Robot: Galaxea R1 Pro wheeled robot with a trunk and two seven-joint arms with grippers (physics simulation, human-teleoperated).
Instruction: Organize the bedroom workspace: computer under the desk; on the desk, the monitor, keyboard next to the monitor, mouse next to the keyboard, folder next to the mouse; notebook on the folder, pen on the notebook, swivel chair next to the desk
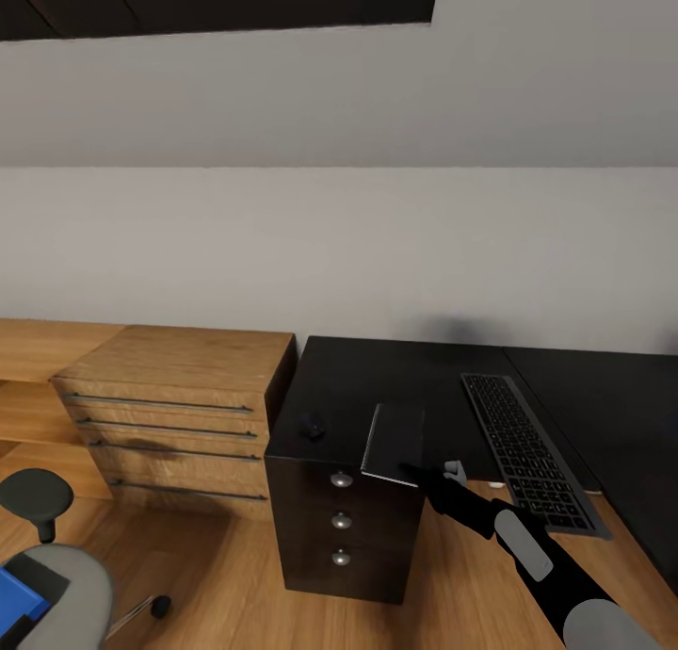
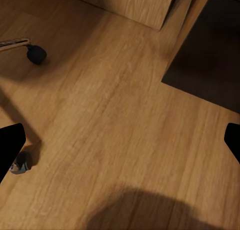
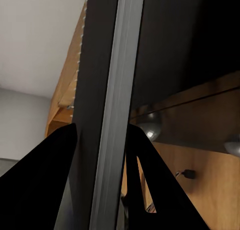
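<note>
At the lower left of the head view, the folder (image 1: 21,595) lies on the swivel chair (image 1: 56,584). Centre frame, the right gripper (image 1: 407,471) pinches a dark flat notebook (image 1: 394,441), tilted above the desk (image 1: 348,386); the keyboard (image 1: 529,450) lies to its right. The left gripper (image 2: 120,140) hangs spread over bare floor. Stacking seems premature; the folder likely needs moving first.

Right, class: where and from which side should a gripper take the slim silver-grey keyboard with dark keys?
Probably mid-length on the keyboard, pinching across its long edges from above. It lies flat on the black desk and is long and narrow, so a central hold should balance it.
</note>
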